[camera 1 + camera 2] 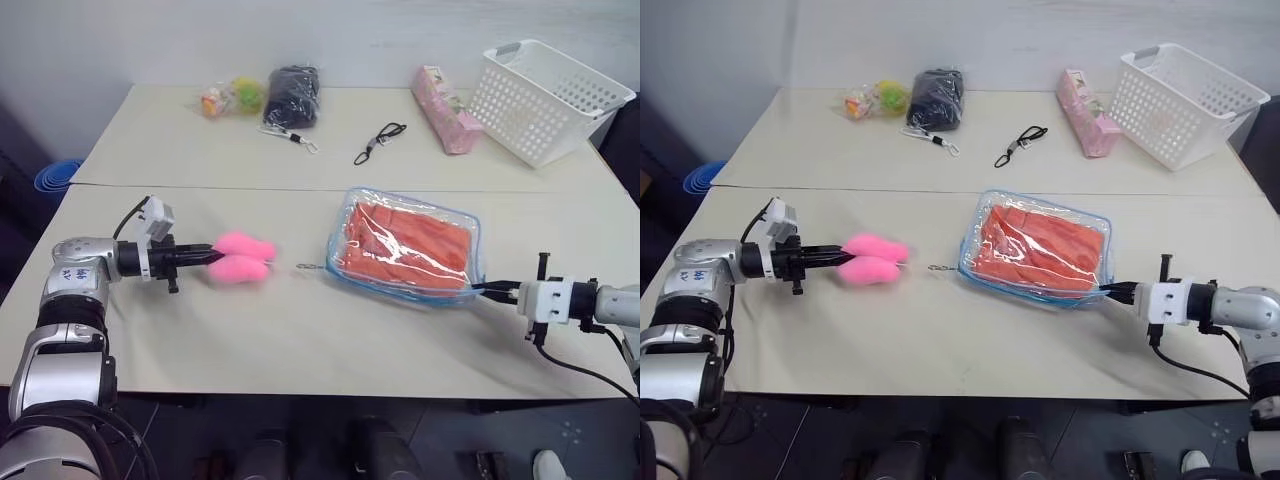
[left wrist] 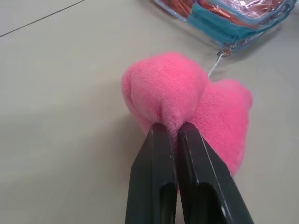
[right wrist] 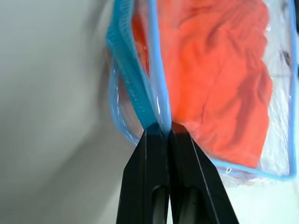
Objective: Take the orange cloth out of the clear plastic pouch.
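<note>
Left end effector pinches the pink pom-pom; right end effector (no legible labels) grips the clear plastic pouch.

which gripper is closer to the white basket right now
Right. The right gripper pinches the clear plastic pouch corner, in front of the white basket; the left gripper grips the pink pom-pom across the table.

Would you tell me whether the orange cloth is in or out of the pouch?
In: the orange cloth lies behind the pouch's clear plastic.

Head stereo pair overlooking table, wrist cameras close along each hand
</note>
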{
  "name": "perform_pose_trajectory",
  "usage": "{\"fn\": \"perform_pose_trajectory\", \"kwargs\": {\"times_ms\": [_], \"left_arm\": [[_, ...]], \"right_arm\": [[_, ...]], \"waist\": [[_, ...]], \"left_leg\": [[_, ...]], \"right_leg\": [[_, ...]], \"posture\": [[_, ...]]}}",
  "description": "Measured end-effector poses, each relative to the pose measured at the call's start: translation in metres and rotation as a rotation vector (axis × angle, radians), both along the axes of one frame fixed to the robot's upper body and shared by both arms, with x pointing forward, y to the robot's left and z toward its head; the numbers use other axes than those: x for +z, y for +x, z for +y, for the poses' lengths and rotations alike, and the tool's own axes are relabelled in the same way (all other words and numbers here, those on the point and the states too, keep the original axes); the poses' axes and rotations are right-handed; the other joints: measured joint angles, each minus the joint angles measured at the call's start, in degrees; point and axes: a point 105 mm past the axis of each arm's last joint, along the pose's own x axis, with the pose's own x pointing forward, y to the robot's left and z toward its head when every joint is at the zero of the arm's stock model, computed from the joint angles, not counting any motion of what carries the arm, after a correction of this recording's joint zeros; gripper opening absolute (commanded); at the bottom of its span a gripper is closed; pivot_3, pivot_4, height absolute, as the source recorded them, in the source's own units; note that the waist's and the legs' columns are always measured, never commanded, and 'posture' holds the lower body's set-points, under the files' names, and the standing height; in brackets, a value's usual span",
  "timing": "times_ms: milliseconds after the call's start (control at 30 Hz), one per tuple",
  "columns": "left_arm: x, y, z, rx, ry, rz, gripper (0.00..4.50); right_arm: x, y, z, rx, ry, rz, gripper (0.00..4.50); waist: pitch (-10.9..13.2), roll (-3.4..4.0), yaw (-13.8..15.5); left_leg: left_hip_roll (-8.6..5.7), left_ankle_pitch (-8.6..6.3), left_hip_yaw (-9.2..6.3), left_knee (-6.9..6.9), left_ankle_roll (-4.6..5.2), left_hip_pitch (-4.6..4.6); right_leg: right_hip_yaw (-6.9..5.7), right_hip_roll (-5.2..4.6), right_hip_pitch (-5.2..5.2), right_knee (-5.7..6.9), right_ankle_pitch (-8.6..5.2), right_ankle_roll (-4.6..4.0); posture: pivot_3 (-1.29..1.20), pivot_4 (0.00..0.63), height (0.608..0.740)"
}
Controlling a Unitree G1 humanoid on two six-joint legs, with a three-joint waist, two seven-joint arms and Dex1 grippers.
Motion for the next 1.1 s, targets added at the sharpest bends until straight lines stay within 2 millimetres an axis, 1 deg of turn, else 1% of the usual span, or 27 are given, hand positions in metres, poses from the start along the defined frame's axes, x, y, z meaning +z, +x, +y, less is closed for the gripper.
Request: {"fn": "perform_pose_trajectory", "kwargs": {"times_ms": [33, 67, 167, 200, 233, 333, 367, 433, 467, 533, 600, 633, 700, 733, 800, 900, 967, 1000, 1067, 1100], "left_arm": [[0.003, -0.002, -0.003, -0.028, 0.003, -0.004, 1.40], [0.006, -0.002, -0.005, -0.043, 0.009, -0.016, 1.74], [0.014, -0.001, -0.013, -0.058, 0.063, -0.118, 2.72], [0.017, -0.004, -0.017, -0.079, 0.084, -0.157, 3.07], [0.019, -0.007, -0.021, -0.104, 0.099, -0.186, 3.38], [0.031, -0.016, -0.036, -0.183, 0.122, -0.249, 4.31], [0.037, -0.018, -0.041, -0.208, 0.137, -0.280, 4.50], [0.044, -0.022, -0.046, -0.247, 0.177, -0.341, 4.50], [0.046, -0.023, -0.048, -0.264, 0.196, -0.373, 4.50], [0.045, -0.024, -0.053, -0.288, 0.212, -0.418, 4.50], [0.038, -0.023, -0.071, -0.352, 0.235, -0.496, 4.50], [0.032, -0.023, -0.084, -0.394, 0.228, -0.535, 4.50], [0.019, -0.023, -0.110, -0.446, 0.178, -0.567, 4.50], [0.014, -0.022, -0.120, -0.464, 0.164, -0.567, 4.50], [0.012, -0.017, -0.139, -0.492, 0.161, -0.600, 4.50], [0.015, -0.009, -0.178, -0.532, 0.133, -0.700, 4.50], [0.015, -0.006, -0.200, -0.541, 0.107, -0.763, 4.50], [0.012, -0.005, -0.207, -0.548, 0.115, -0.777, 4.50], [0.005, -0.002, -0.211, -0.560, 0.148, -0.785, 4.50], [0.002, -0.001, -0.211, -0.575, 0.173, -0.785, 4.12]], "right_arm": [[0.001, -0.002, 0.002, -0.013, 0.060, 0.040, 0.48], [0.002, -0.003, 0.004, -0.021, 0.110, 0.070, 0.71], [0.005, -0.014, 0.012, -0.025, 0.223, 0.161, 1.72], [0.005, -0.020, 0.012, -0.038, 0.253, 0.196, 2.12], [0.005, -0.026, 0.009, -0.059, 0.270, 0.227, 2.44], [0.015, -0.044, 0.001, -0.120, 0.311, 0.268, 3.47], [0.018, -0.053, -0.001, -0.139, 0.325, 0.282, 3.86], [0.019, -0.073, 0.002, -0.165, 0.334, 0.315, 4.47], [0.017, -0.083, 0.006, -0.175, 0.344, 0.332, 4.47], [0.018, -0.095, 0.015, -0.190, 0.384, 0.330, 4.47], [0.017, -0.106, 0.029, -0.205, 0.433, 0.306, 4.47], [0.016, -0.110, 0.036, -0.214, 0.459, 0.287, 4.47], [0.017, -0.113, 0.047, -0.230, 0.502, 0.230, 4.47], [0.019, -0.113, 0.049, -0.234, 0.518, 0.196, 4.47], [0.022, -0.115, 0.054, -0.229, 0.568, 0.154, 4.47], [0.024, -0.120, 0.060, -0.234, 0.619, 0.119, 4.47], [0.020, -0.124, 0.059, -0.260, 0.618, 0.104, 4.47], [0.016, -0.127, 0.059, -0.276, 0.613, 0.103, 4.47], [0.008, -0.131, 0.060, -0.298, 0.603, 0.119, 4.47], [0.004, -0.135, 0.060, -0.313, 0.607, 0.124, 4.50]], "waist": [[0.0, 0.00, 0.0], [0.0, 0.00, 0.0], [0.0, 0.01, 0.0], [0.0, 0.01, 0.0], [0.0, 0.01, 0.1], [0.0, 0.00, 0.4], [0.0, 0.00, 0.6], [0.0, 0.01, 1.3], [0.0, 0.00, 1.4], [0.0, -0.01, 1.4], [0.0, -0.03, 1.5], [0.0, -0.02, 1.7], [0.0, -0.04, 1.9], [0.0, -0.05, 1.9], [0.1, -0.19, 2.0], [0.1, -0.18, 2.4], [0.1, -0.20, 2.8], [0.1, -0.20, 2.7], [0.1, -0.20, 2.5], [0.1, -0.20, 2.4]], "left_leg": [[0.00, 0.00, 0.00, 0.00, -0.01, -0.01], [0.00, -0.01, 0.00, 0.00, -0.01, -0.03], [0.01, -0.03, -0.02, -0.02, -0.04, -0.04], [0.01, -0.05, -0.02, -0.03, -0.04, -0.04], [0.01, -0.05, -0.03, -0.06, -0.05, -0.05], [0.01, -0.08, -0.03, -0.06, -0.01, -0.10], [0.01, -0.10, -0.04, -0.09, 0.01, -0.11], [0.02, -0.12, -0.03, -0.15, -0.02, -0.05], [0.02, -0.15, -0.02, -0.23, 0.03, -0.01], [0.01, -0.20, 0.05, -0.20, 0.14, 0.01], [0.00, -0.23, 0.03, -0.20, 0.19, 0.10], [-0.01, -0.23, 0.03, -0.20, 0.19, 0.10], [-0.01, -0.23, 0.06, -0.05, 0.20, 0.05], [-0.04, -0.24, 0.07, 0.01, 0.22, 0.01], [-0.03, -0.24, 0.05, 0.05, 0.22, 0.01], [-0.04, -0.25, 0.10, 0.06, 0.22, 0.01], [-0.05, -0.25, 0.12, 0.06, 0.22, 0.00], [-0.05, -0.25, 0.20, 0.05, 0.22, 0.01], [-0.03, -0.33, 0.24, 0.02, 0.36, 0.01], [-0.03, -0.34, 0.23, 0.00, 0.38, 0.02]], "right_leg": [[0.00, -0.01, -0.01, 0.00, 0.00, 0.00], [0.00, -0.02, -0.03, -0.02, 0.00, 0.00], [0.01, -0.03, -0.06, -0.03, 0.00, 0.00], [0.01, -0.03, -0.07, -0.02, 0.00, 0.00], [0.01, -0.03, -0.07, -0.05, 0.00, 0.00], [0.01, -0.03, -0.06, -0.10, 0.00, 0.00], [0.01, -0.03, -0.07, -0.13, 0.00, 0.00], [0.03, 0.01, -0.05, -0.13, 0.00, 0.00], [0.05, 0.03, -0.04, -0.18, 0.00, 0.00], [0.15, 0.05, -0.02, -0.17, 0.00, 0.00], [0.12, 0.05, 0.09, -0.17, 0.01, 0.02], [0.13, 0.05, 0.10, -0.18, 0.01, 0.02], [0.14, 0.05, 0.10, -0.17, 0.02, 0.04], [0.16, 0.05, 0.08, -0.18, 0.04, 0.08], [0.14, 0.09, 0.08, -0.17, 0.05, 0.09], [0.15, 0.10, 0.07, -0.15, 0.05, 0.10], [0.15, 0.12, 0.07, -0.20, 0.05, 0.11], [0.21, 0.13, 0.05, -0.21, 0.05, 0.11], [0.25, 0.18, 0.02, -0.20, 0.05, 0.11], [0.24, 0.19, 0.01, -0.18, 0.05, 0.11]], "posture": [[0.00, 0.150, 0.740], [0.00, 0.150, 0.740], [0.00, 0.150, 0.740], [0.00, 0.150, 0.740], [0.00, 0.150, 0.740], [0.00, 0.150, 0.740], [0.00, 0.150, 0.740], [0.00, 0.150, 0.740], [0.00, 0.150, 0.740], [0.00, 0.150, 0.740], [0.00, 0.150, 0.740], [0.00, 0.150, 0.740], [0.00, 0.150, 0.740], [0.00, 0.150, 0.740], [0.00, 0.150, 0.740], [0.00, 0.150, 0.740], [0.00, 0.150, 0.740], [0.00, 0.150, 0.740], [0.00, 0.150, 0.740], [0.00, 0.150, 0.740]]}}
